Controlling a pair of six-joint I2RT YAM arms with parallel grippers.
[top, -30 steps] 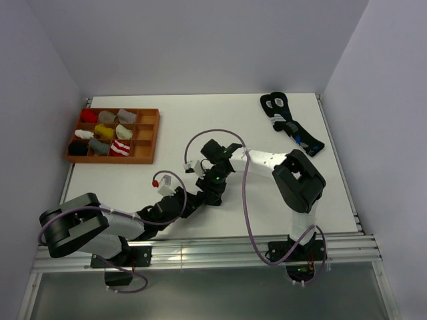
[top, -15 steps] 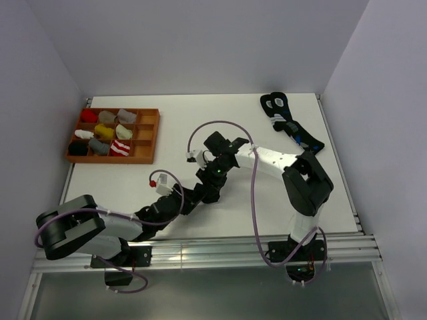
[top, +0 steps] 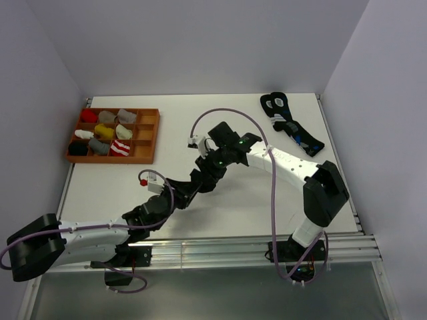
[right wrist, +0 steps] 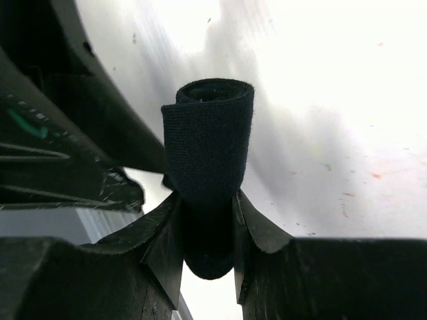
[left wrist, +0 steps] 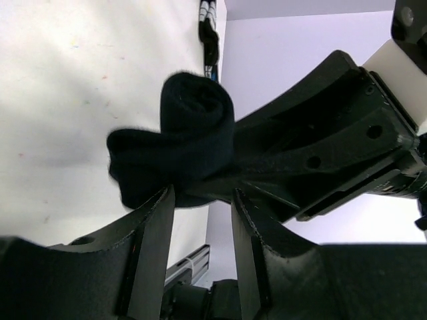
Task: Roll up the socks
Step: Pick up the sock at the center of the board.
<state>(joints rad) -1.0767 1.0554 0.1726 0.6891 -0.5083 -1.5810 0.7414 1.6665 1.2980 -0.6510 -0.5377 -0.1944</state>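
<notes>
A plain black sock (right wrist: 210, 133), rolled into a tight tube, sticks out from between the fingers of my right gripper (right wrist: 207, 197), which is shut on its lower end. In the left wrist view the same black sock (left wrist: 180, 147) lies just past my left gripper (left wrist: 202, 193), whose jaws stand apart with only background between them. From above, the two grippers meet mid-table, left gripper (top: 190, 189) and right gripper (top: 205, 173), and they hide the sock. A red-and-white striped sock (top: 121, 148) sits bundled in the tray.
The brown compartment tray (top: 107, 159) at the back left holds several coloured sock bundles. A pair of dark socks with white rings and blue marks (top: 291, 124) lies at the back right. Walls close in the table on three sides.
My left arm has lifted its gripper higher over the table, and its jaws have opened a little. The right arm's elbow has swung to the right; its grip on the black sock is unchanged.
</notes>
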